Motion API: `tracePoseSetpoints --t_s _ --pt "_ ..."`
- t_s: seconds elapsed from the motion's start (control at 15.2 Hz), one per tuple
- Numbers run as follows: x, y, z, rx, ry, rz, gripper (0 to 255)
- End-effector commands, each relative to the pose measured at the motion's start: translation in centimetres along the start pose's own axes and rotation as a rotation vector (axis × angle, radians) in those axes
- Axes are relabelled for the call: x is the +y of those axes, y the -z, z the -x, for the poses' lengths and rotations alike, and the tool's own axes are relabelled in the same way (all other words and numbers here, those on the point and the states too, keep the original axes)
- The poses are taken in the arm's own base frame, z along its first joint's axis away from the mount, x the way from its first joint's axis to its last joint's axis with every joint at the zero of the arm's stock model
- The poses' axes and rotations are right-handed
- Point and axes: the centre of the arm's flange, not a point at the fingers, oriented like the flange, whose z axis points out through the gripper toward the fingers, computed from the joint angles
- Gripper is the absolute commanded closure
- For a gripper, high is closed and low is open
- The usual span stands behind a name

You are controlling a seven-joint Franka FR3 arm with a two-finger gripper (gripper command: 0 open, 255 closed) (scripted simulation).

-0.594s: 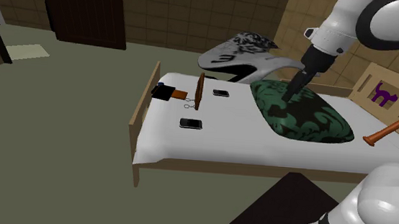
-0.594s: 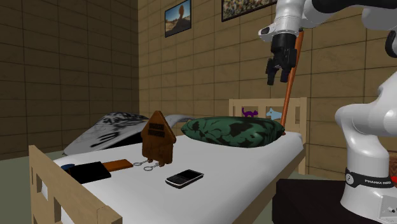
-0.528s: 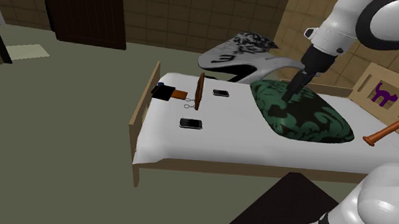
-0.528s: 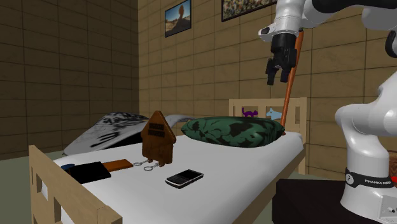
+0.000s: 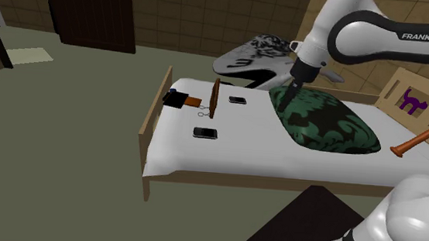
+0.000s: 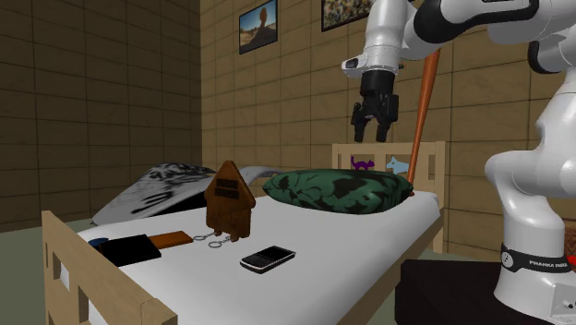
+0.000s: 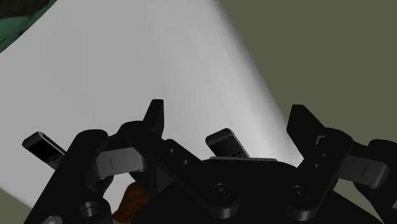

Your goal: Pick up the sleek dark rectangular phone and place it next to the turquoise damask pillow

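Partly hidden between parted fingers [image 7: 154, 118], the phone [image 7: 226, 142].

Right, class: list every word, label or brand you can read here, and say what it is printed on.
"FRANKA EMI": on the white arm, cut off at the shoulder view's right edge.
"FRANKA", then letters too small to read: on the black band low on the arm.
Dark plaque on the wooden house-shaped holder: too blurred to read.
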Motion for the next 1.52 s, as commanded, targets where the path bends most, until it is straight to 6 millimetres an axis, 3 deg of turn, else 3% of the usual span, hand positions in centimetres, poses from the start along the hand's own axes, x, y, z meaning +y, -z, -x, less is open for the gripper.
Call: tracePoseSetpoints --t_s 0.0,0.73,1.45 --pt "0.3 -1.9 -1.8 -0.005 0.063 -0.002 0" --pt "-0.4 -11.8 -12.8 -0.037 0.394 -0.016 0" --pt "-4.7 -22.1 -22.7 -0.068 0.725 -0.03 0"
